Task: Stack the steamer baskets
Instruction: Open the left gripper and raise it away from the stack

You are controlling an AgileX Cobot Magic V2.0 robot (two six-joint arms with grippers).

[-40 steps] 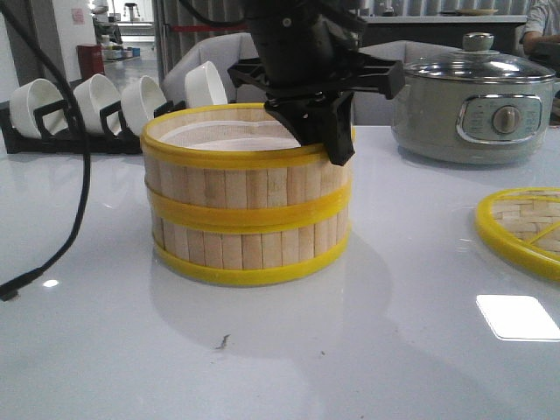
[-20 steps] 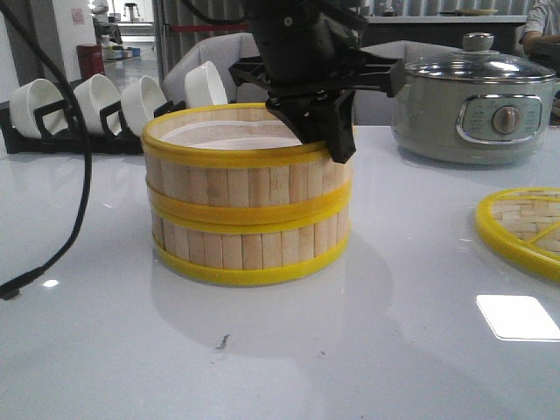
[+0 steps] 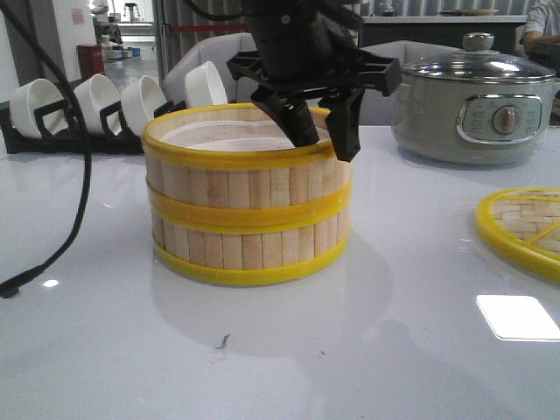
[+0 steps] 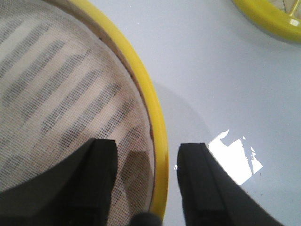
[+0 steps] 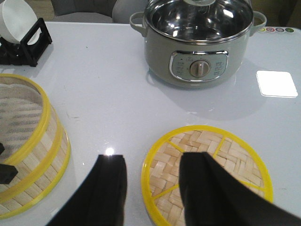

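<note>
Two steamer baskets stand stacked mid-table, the top one (image 3: 245,179) on the bottom one (image 3: 249,249). My left gripper (image 3: 325,147) is open and straddles the top basket's right yellow rim (image 4: 157,127), one finger inside over the white liner (image 4: 56,80), one outside. It touches nothing that I can see. The woven yellow-rimmed lid (image 3: 525,227) lies flat on the table at the right. My right gripper (image 5: 154,161) is open and empty, hovering over the lid's (image 5: 221,155) near-left rim. The stack also shows in the right wrist view (image 5: 28,155).
A grey electric pot (image 3: 472,105) with a glass lid stands at the back right, also in the right wrist view (image 5: 197,42). White bowls (image 3: 105,101) sit in a black rack at the back left. A black cable (image 3: 83,175) hangs down at the left.
My left gripper's jaws have opened off the top basket's rim; they were closed on it before. The baskets have not moved.
</note>
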